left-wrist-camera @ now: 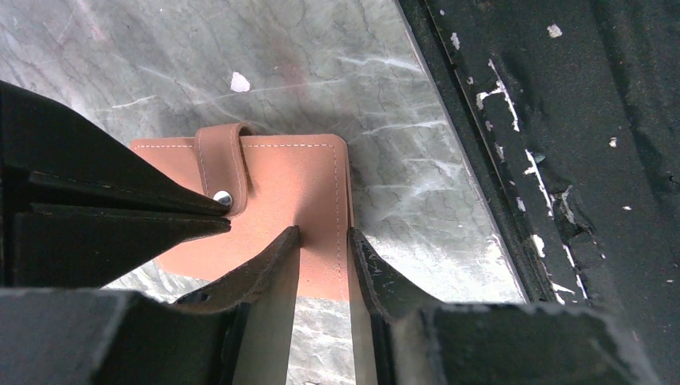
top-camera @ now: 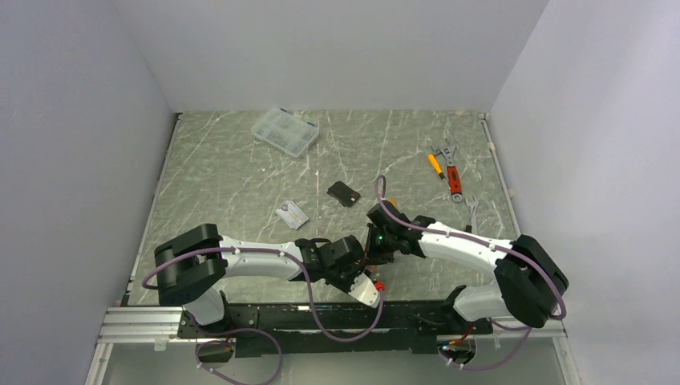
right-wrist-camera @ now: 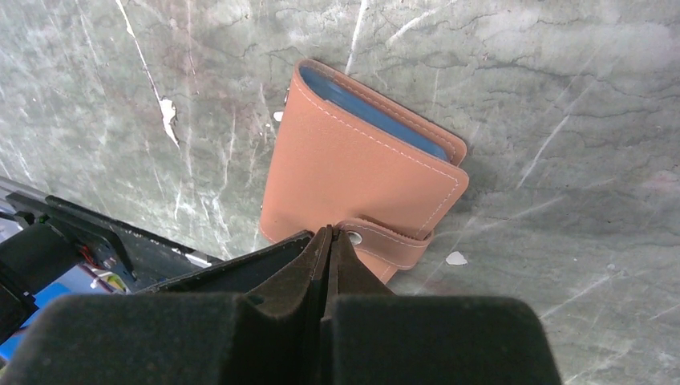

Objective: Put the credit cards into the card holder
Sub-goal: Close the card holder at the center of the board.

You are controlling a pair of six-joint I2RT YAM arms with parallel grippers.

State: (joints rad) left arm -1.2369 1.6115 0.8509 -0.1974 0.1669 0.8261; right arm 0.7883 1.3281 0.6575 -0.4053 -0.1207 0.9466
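The right gripper (right-wrist-camera: 329,234) is being shown with its fingers pressed together, the tips touching the snap (right-wrist-camera: 354,237) on the closing tab (right-wrist-camera: 394,245) of the card holder (right-wrist-camera: 353,164). Whether the tab's end is being pinched between them cannot be told. The left gripper (left-wrist-camera: 322,237) is being held narrowly open, its tips lying over one edge of the holder and apparently pinning it flat on the table (left-wrist-camera: 417,184), close to the black rail (left-wrist-camera: 561,160).

The step in hand is judged to be the unfastening of the tab. It is likely to go best if the holder is being pressed down firmly by the left tips while the tab is being peeled up off the snap in a short pull, so that the holder is not being dragged or flipped.

A blue lining (right-wrist-camera: 369,108) at the holder's far edge is being shown only in the right wrist view. In the top view the holder is being almost wholly hidden by both grippers, yet the silver-grey card (top-camera: 292,213) and the black card (top-camera: 343,193) are being shown there alone, lying on the table well apart from it. The third card is not being made out with certainty.
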